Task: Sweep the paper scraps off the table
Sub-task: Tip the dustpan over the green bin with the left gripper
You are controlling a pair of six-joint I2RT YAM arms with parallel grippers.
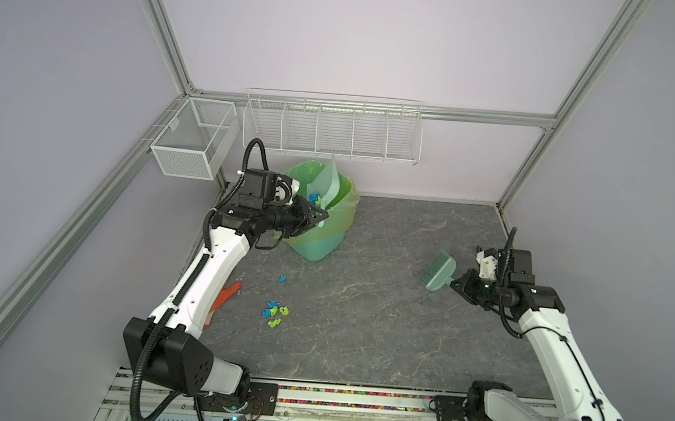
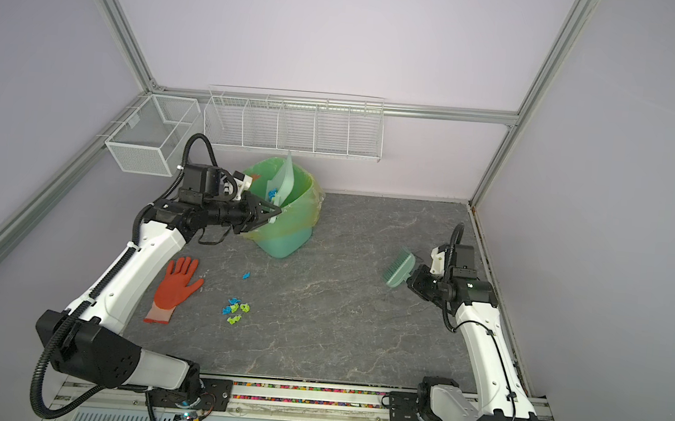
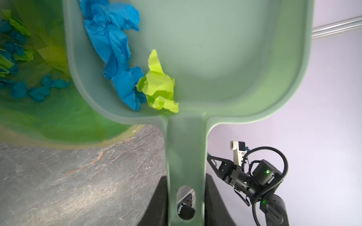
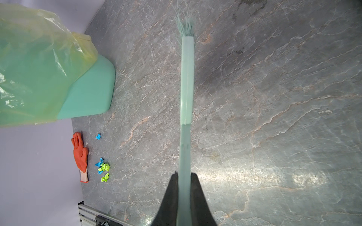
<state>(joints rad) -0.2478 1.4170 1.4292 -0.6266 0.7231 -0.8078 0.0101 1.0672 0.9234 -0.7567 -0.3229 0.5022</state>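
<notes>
My left gripper [image 3: 185, 180] is shut on the handle of a pale green dustpan [image 3: 225, 58], which is tipped over the green bin [image 1: 316, 243]. Blue and lime paper scraps [image 3: 125, 58] cling inside the pan, and more lie in the bin. On the table [image 1: 381, 307] a small cluster of paper scraps [image 1: 274, 313] rests left of centre, with a lone blue bit [image 1: 282, 278] behind it. My right gripper [image 4: 184, 176] is shut on a green brush [image 4: 187, 78], held above the table at the right [image 2: 399, 271].
An orange-red glove [image 2: 174, 289] lies flat beside the left arm, close to the scraps. A white wire rack [image 1: 330, 127] hangs on the back wall, and a mesh basket [image 1: 192, 136] on the left wall. Metal frame rails edge the table.
</notes>
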